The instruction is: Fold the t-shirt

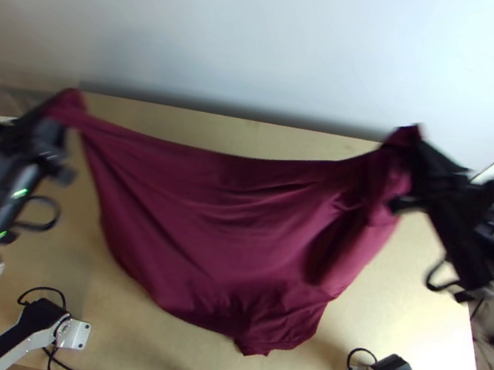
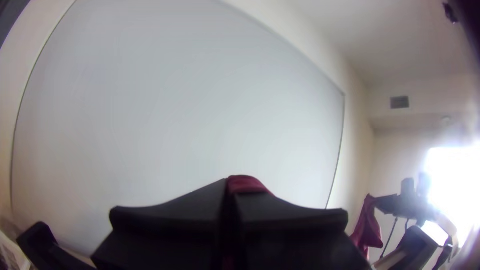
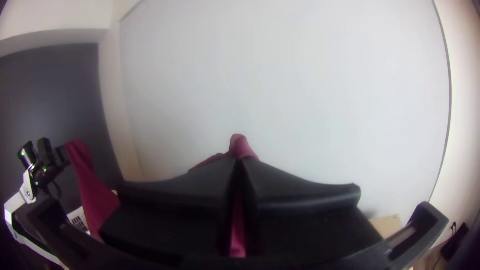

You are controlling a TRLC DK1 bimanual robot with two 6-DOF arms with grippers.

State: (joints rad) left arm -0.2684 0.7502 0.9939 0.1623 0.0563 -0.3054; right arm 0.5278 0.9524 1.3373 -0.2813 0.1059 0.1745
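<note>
Left gripper and right gripper, each with wide flat black fingers, are raised and well apart, clamped on the dark-red cloth t-shirt, suspended between them above the table.

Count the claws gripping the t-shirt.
2. The left claw pinches one upper end of the t-shirt at the top view's left; the right claw pinches the other, bunched end at its right.

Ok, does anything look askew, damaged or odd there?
The t-shirt hangs a bit askew between the left gripper and right gripper: bunched near the right one, with a crumpled lower tip off-centre. No damage stands out.
</note>
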